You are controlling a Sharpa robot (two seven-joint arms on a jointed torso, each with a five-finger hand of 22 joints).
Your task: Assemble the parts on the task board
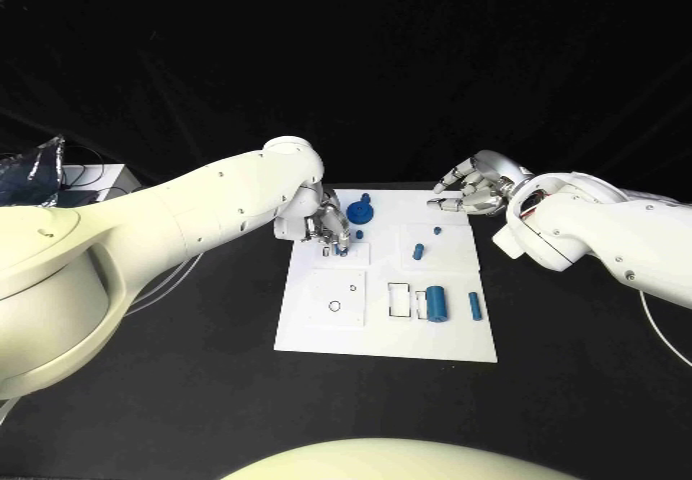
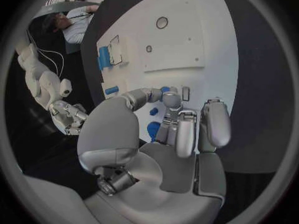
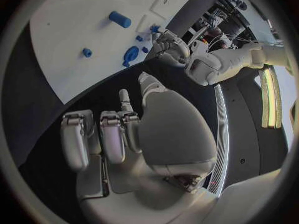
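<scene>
From the head view, our left hand (image 1: 329,232) works at the white board's (image 1: 325,330) far left corner, just beside the round blue part (image 1: 361,211), while our right hand (image 1: 476,188) hovers empty, fingers curled, off the far right corner. The left wrist view shows fingertips (image 2: 169,100) touching a small blue part (image 2: 164,90); we cannot tell whether it is gripped. In the right wrist view, the blue cylinder (image 3: 119,19) lies well apart.

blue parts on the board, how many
7: two cylinders near right, two small ones mid-right, a round one and two small ones by the left hand, which may hide more.

two glossy white rounded arms, left hand (image 1: 329,232) and right hand (image 1: 476,187) silver, many-fingered, metallic.
</scene>
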